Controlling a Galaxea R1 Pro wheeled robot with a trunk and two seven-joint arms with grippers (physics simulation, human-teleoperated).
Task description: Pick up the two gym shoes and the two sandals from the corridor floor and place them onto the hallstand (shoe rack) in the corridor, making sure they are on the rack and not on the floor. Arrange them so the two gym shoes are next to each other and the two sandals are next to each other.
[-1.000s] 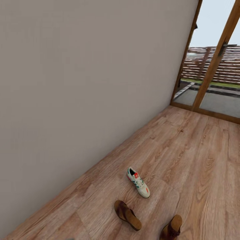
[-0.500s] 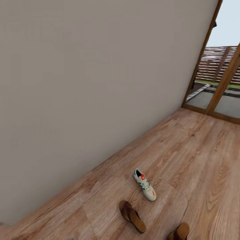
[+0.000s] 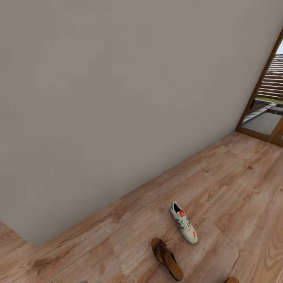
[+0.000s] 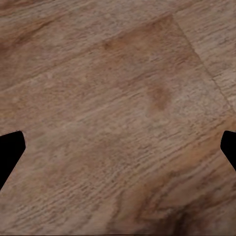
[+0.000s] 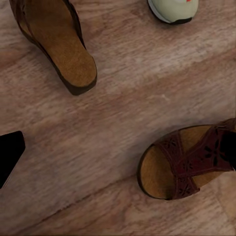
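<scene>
The head view has swung leftward over the last second: the glazed door [image 3: 267, 106] is now pushed to the picture's right edge, more of the plain wall [image 3: 118, 98] is taken in, and a wall corner is exposed at lower left. The shift is the camera's, not the shoes'. It suggests the robot is being turned, perhaps in search of the hallstand, with no shoe yet collected.

One gym shoe [image 3: 183, 222] lies on the corridor floor [image 3: 220, 184], a sandal [image 3: 167, 258] upright just beside it, and a second sandal [image 5: 189, 160] lies upright nearby in the right wrist view, apart from the first.

The left hand [image 4: 118, 147] is held over bare planks, released and holding nothing. The right hand [image 5: 118, 147] hangs above the sandals, likewise spread wide and unloaded.
</scene>
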